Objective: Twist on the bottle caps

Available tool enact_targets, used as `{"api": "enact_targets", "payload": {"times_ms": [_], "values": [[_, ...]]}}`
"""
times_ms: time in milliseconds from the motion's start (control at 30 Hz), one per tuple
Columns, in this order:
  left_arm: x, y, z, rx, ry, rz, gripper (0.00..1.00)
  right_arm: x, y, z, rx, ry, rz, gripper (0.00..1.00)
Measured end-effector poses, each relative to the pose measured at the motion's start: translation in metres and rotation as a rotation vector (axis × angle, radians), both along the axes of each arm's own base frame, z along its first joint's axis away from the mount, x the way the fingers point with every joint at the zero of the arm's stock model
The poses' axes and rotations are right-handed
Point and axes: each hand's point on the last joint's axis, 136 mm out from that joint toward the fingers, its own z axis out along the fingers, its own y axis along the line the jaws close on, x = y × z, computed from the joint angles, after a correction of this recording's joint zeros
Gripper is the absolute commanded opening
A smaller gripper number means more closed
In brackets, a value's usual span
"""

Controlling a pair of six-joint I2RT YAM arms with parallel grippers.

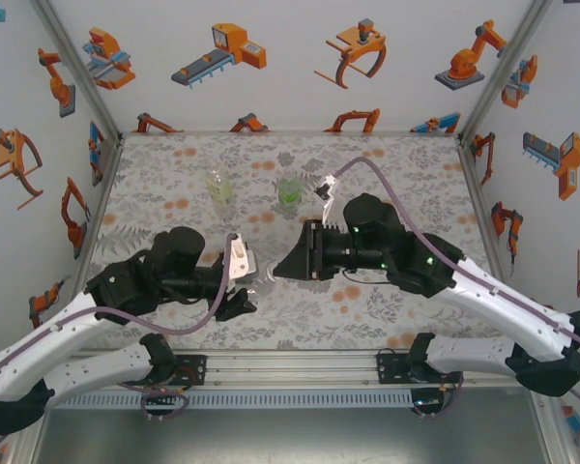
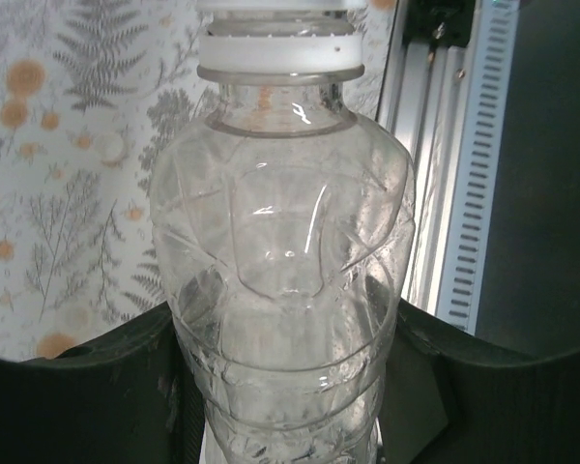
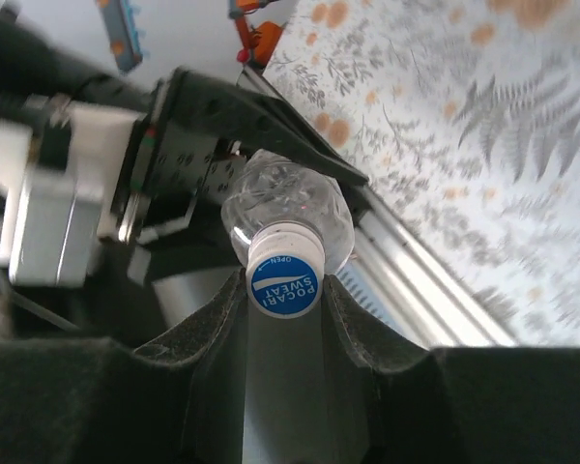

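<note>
Closed from both sides on the blue-topped cap [image 3: 283, 280] (printed POCARI SWEAT, OPEN) with the black right gripper [image 3: 284, 295]. Seated on the neck of the colourless bottle [image 3: 288, 203], neck toward the camera. Beyond, at right: fern-print table cover [image 3: 483, 145], aluminium rail [image 3: 420, 275].

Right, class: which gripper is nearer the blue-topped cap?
Right. The right gripper is shut on the blue-topped cap; the left gripper grips the colourless bottle lower down its body.

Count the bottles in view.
3. The yellowish bottle and the green bottle stand side by side at the far middle of the table; the colourless bottle is held in the left gripper, the right gripper on its blue cap. None seems hidden.
</note>
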Motion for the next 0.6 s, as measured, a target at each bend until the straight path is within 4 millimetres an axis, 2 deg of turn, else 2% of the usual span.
{"api": "enact_targets", "payload": {"times_ms": [133, 267, 333, 433, 600], "values": [[0.005, 0.004, -0.016, 0.072, 0.02, 0.031, 0.0, 0.006, 0.0, -0.022, -0.017, 0.226, -0.141, 0.18], [0.007, 0.007, -0.023, 0.104, 0.025, 0.045, 0.0, 0.009, 0.001, -0.03, -0.041, 0.288, -0.185, 0.36], [0.007, 0.005, -0.021, 0.093, 0.021, 0.04, 0.0, 0.009, -0.001, -0.027, -0.045, 0.278, -0.19, 0.44], [0.0, -0.009, -0.004, 0.013, -0.003, -0.031, 0.0, 0.015, -0.003, -0.02, -0.045, 0.204, -0.186, 0.54], [-0.007, -0.017, 0.008, -0.047, -0.015, -0.086, 0.0, 0.016, -0.012, 0.004, -0.059, -0.03, -0.105, 0.57]]}}
